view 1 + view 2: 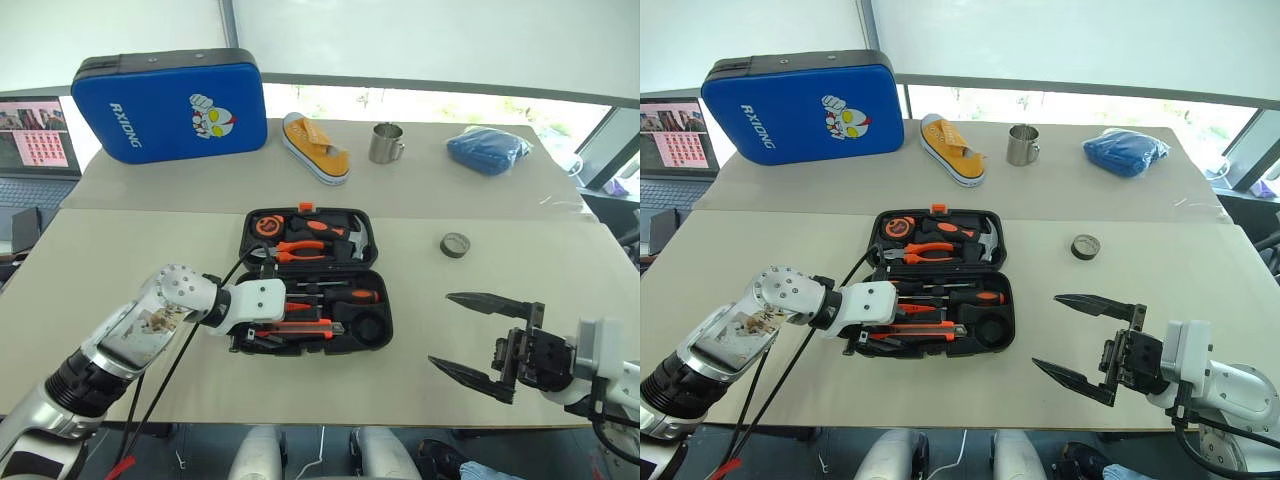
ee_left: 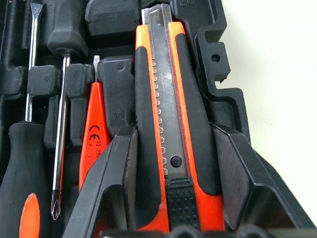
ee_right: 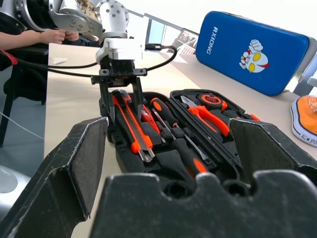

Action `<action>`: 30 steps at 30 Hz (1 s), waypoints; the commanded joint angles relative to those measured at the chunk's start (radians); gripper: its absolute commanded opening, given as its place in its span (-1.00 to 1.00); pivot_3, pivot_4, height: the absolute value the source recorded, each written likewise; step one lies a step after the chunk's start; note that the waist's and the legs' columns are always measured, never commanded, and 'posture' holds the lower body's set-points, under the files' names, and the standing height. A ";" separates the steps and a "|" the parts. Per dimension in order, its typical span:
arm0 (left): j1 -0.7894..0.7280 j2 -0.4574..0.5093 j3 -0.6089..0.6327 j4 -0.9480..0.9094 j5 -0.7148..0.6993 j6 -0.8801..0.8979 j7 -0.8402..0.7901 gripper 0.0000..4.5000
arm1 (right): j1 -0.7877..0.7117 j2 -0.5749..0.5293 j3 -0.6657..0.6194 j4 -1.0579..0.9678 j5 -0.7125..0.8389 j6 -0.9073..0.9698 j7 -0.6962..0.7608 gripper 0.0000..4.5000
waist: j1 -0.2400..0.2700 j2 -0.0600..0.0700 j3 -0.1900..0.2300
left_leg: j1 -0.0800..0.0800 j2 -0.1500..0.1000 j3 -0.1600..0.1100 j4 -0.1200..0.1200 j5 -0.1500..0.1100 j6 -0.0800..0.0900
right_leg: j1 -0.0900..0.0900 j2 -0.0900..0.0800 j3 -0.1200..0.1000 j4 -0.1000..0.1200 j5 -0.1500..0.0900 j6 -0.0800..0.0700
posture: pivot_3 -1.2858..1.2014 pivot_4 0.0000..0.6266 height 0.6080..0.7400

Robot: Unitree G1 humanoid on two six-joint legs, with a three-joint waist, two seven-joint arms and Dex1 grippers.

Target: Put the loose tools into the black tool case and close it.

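Head views: The black tool case is shown open, lid laid flat, on the tabletop. Pliers, hammer and tape measure are seated in the lid half. In the base half nearest the robot, two long screwdrivers and the utility knife are seen lying in the slots. The tape roll is left on the tabletop, well apart from the case, beyond its hammer end. The left claw is placed at the case's knife end; the right claw hangs wide open and empty, off the opposite end of the case.

Left wrist view: The fingers are set to either side of the knife's handle end, about half-spread; whether it is gripped or just bracketed can't be told. The small orange screwdriver is seen slotted beside the knife.

Right wrist view: The knife is seen between the left claw's fingers, resting in the case.

Progress, est.: most tools stowed. Remaining: knife release, tape roll, lid closing.
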 commanded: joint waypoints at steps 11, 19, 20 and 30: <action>0.019 -0.049 0.061 0.073 -0.059 -0.118 -0.043 0.99 | -0.041 0.009 0.023 0.003 -0.008 -0.014 -0.005 1.00 | -0.004 0.000 0.000 | 0.001 0.000 0.000 0.000 -0.002 0.003 | 0.000 0.000 0.001 0.000 0.000 0.000 | 0.03 -0.52 1.00; 0.018 -0.138 0.240 0.127 -0.247 -0.162 -0.058 0.74 | -0.052 0.024 0.038 0.018 -0.022 -0.021 -0.008 1.00 | 0.000 0.000 0.000 | -0.001 -0.001 0.000 0.002 -0.002 0.003 | -0.001 -0.001 0.001 0.001 0.000 0.001 | 0.03 -0.52 1.00; 0.023 -0.146 0.248 0.139 -0.251 -0.177 -0.060 0.66 | -0.053 0.027 0.042 0.018 -0.025 -0.021 -0.010 1.00 | 0.000 0.000 0.000 | -0.001 -0.001 0.000 0.002 -0.002 0.003 | -0.001 -0.001 0.001 0.001 0.000 0.001 | 0.03 -0.52 1.00; 0.128 -0.178 0.197 0.233 -0.176 -0.374 -0.101 -0.97 | -0.074 0.044 0.069 0.024 -0.043 -0.018 -0.024 1.00 | -0.001 0.000 0.000 | -0.001 -0.001 0.000 0.002 -0.002 0.003 | -0.001 -0.001 0.001 0.002 0.000 0.001 | 0.03 -0.52 1.00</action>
